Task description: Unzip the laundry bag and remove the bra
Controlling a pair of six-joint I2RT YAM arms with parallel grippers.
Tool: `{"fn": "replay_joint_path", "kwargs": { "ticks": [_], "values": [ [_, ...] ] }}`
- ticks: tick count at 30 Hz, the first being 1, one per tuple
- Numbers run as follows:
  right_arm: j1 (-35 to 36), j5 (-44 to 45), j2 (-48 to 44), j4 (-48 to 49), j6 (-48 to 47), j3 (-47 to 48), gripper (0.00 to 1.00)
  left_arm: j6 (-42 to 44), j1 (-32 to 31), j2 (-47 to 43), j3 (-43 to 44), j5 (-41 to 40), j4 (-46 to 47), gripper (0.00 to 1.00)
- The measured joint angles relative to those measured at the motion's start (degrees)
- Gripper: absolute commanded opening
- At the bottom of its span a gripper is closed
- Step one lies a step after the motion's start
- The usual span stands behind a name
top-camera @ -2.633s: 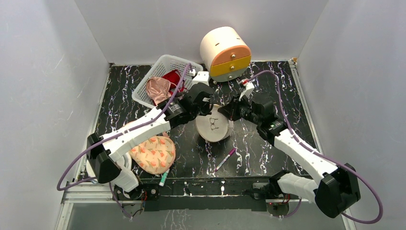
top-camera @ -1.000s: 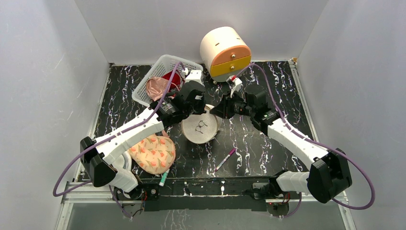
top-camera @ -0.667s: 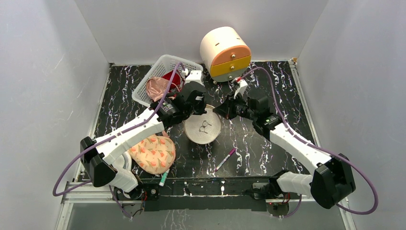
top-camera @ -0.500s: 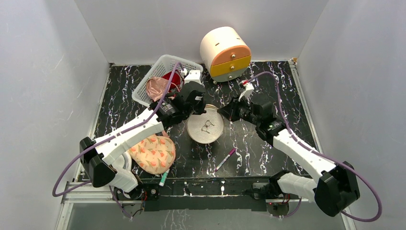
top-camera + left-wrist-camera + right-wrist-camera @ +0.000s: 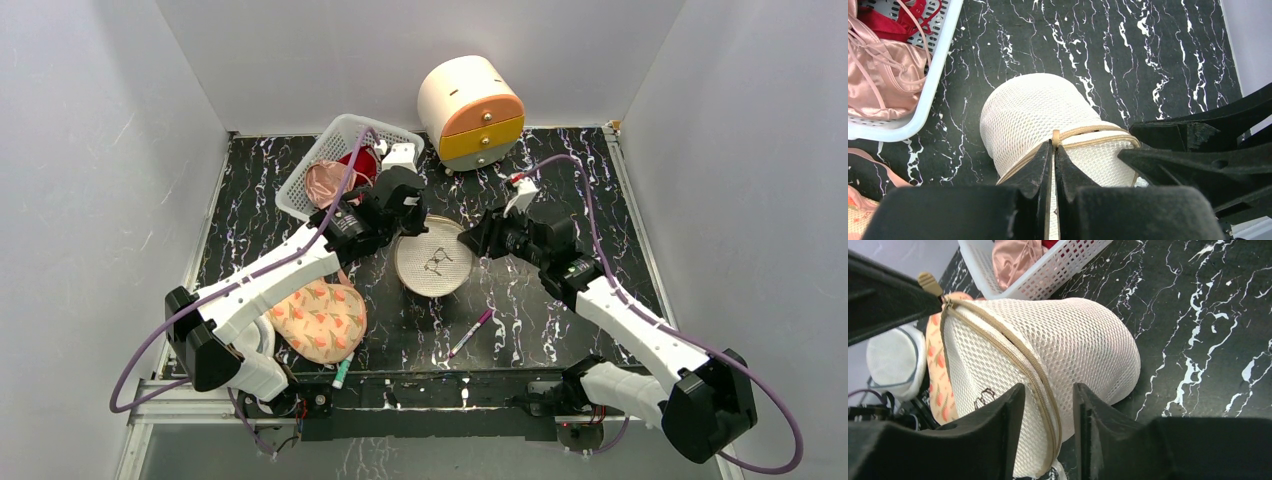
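The laundry bag (image 5: 433,263), a round beige-white mesh drum with a dark outline on its flat face, is held tilted above the middle of the black marble table. My left gripper (image 5: 408,215) is at its upper left rim. In the left wrist view that gripper (image 5: 1053,147) is shut on the beige zip pull (image 5: 1055,136). My right gripper (image 5: 468,240) is at the bag's right edge. In the right wrist view it (image 5: 1048,390) stands open, its fingers either side of the zip seam (image 5: 1020,365). The bra is hidden.
A white lattice basket (image 5: 340,150) with pink and red garments stands at the back left. A cream and orange drawer drum (image 5: 470,110) is at the back. A peach floral padded piece (image 5: 320,320) lies front left, a pink pen (image 5: 470,332) in front of the bag.
The bag has shifted a little to the right with my left gripper still pinching the pull. My right gripper has drawn back to the right and its jaws have parted.
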Motion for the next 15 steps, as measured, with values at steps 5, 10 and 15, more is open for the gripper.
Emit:
{"fn": "replay_joint_path", "kwargs": {
  "ticks": [5,10,15],
  "values": [
    [-0.15,-4.44,2.51,-2.29,-3.85,3.72,0.57,0.44,0.33,0.00,0.02,1.27,0.66,0.00],
    [-0.15,-10.08,7.17,-2.14,-5.77,8.44,0.59,0.66,0.33,0.00,0.00,2.84,0.85,0.00],
    [0.02,-13.31,10.97,-1.42,-5.92,10.03,0.53,0.87,0.33,0.00,0.02,3.89,1.09,0.00]
  ]
}}
